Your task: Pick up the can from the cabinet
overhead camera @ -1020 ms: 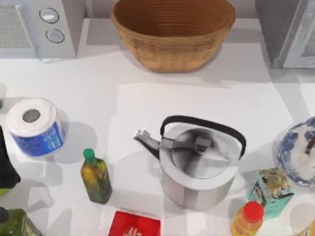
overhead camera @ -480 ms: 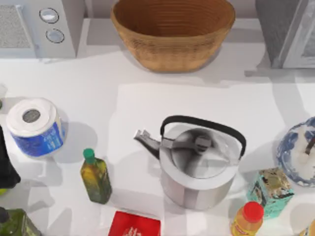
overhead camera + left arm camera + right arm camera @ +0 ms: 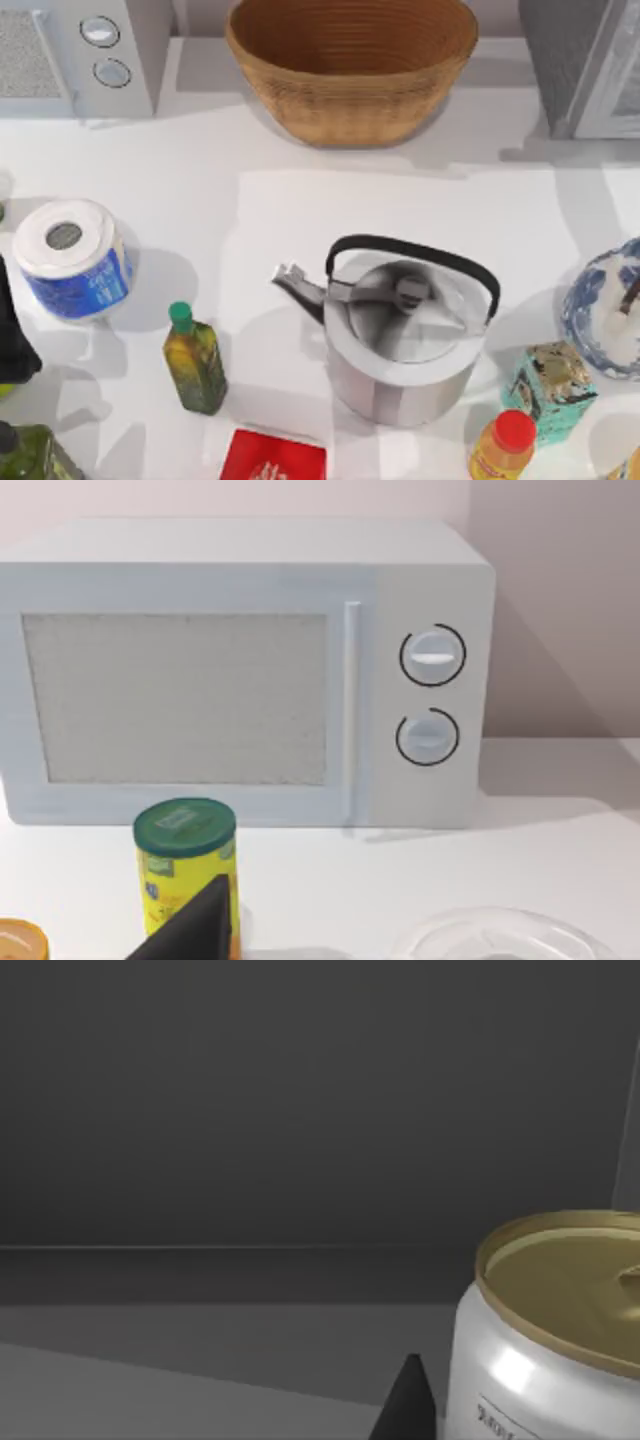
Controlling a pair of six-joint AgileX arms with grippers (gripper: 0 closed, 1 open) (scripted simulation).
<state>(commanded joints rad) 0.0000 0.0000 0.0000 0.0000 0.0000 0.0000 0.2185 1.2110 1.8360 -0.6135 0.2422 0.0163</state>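
Note:
A silver can [image 3: 545, 1345] with a gold top stands upright on the floor of the dark grey cabinet interior [image 3: 250, 1110]. A dark part of my right gripper [image 3: 405, 1408] shows close beside the can, apart from it. From above, the cabinet [image 3: 585, 65] stands at the table's back right corner. My left arm [image 3: 12, 335] stays parked at the table's left edge. A dark part of my left gripper [image 3: 190, 930] shows in front of a yellow canister [image 3: 185, 875] with a green lid.
A wicker basket [image 3: 350, 65] sits at the back centre and a microwave [image 3: 80, 55] at the back left. A steel kettle [image 3: 400, 335], an oil bottle [image 3: 194, 362], a paper roll [image 3: 70, 257], a teal carton [image 3: 550, 388] and an orange bottle [image 3: 500, 447] crowd the front.
The shadow on the table in front of the cabinet has shifted forward, away from the cabinet. The objects on the table and my left arm have stayed put.

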